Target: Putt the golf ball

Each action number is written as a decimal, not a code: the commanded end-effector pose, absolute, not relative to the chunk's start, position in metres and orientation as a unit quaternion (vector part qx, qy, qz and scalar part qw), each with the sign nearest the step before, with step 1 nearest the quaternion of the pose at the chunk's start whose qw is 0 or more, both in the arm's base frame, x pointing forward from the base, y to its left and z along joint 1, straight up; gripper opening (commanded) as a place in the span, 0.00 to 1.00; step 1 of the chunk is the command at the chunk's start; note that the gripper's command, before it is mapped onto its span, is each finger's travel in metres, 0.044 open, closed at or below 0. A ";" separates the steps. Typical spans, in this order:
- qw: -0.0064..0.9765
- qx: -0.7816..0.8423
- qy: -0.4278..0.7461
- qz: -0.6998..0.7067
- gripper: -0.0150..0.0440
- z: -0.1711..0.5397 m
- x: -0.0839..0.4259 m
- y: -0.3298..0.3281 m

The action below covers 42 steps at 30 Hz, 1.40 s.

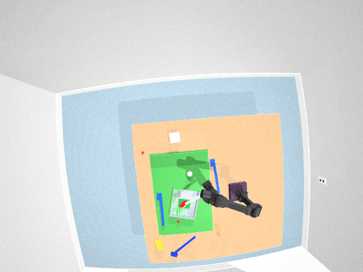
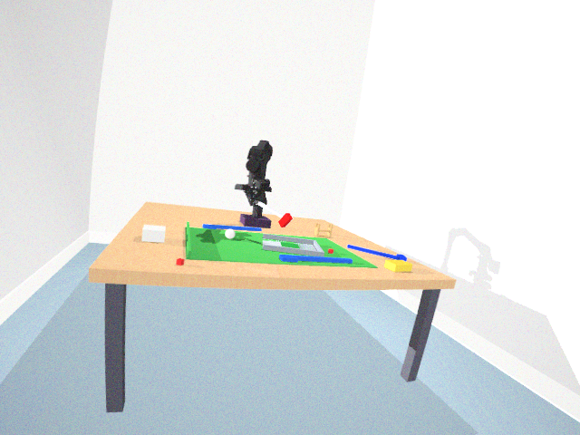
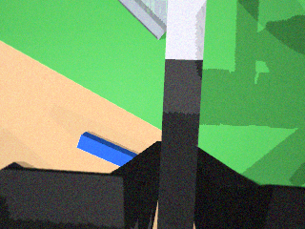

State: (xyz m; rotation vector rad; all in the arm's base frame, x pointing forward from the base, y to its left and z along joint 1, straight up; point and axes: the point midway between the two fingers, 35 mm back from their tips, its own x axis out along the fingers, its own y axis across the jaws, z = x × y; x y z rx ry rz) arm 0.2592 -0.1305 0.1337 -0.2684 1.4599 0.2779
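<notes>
My gripper (image 1: 201, 195) (image 3: 173, 149) is shut on the red putter, whose dark grip stands between the fingers in the wrist view. The putter's white shaft (image 1: 193, 199) (image 3: 185, 29) reaches out from the fingers. Its red head (image 1: 183, 204) (image 2: 285, 219) hangs in the air above the table, over the raised green in the top view. The white golf ball (image 1: 189, 173) (image 2: 229, 234) lies on the green mat (image 1: 164, 178) (image 2: 225, 253), apart from the putter. The grey-walled ramp piece (image 1: 182, 217) (image 2: 293, 251) encloses the raised green (image 2: 289, 245).
Blue bars (image 1: 161, 211) (image 1: 216, 178) lie along both mat sides. A blue putter (image 1: 184, 245) (image 2: 374, 251), a yellow block (image 1: 159, 244) (image 2: 398, 265) and a small tan frame (image 2: 323, 229) are beyond the mat. A white block (image 1: 174, 137) (image 2: 153, 233) stands at the opposite end.
</notes>
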 end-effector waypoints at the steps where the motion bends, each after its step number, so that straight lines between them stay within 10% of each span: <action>1: 0.732 -0.089 0.670 0.084 0.25 0.138 0.250 -0.152; 42: 0.699 0.122 0.691 -0.140 0.25 0.105 0.158 -0.245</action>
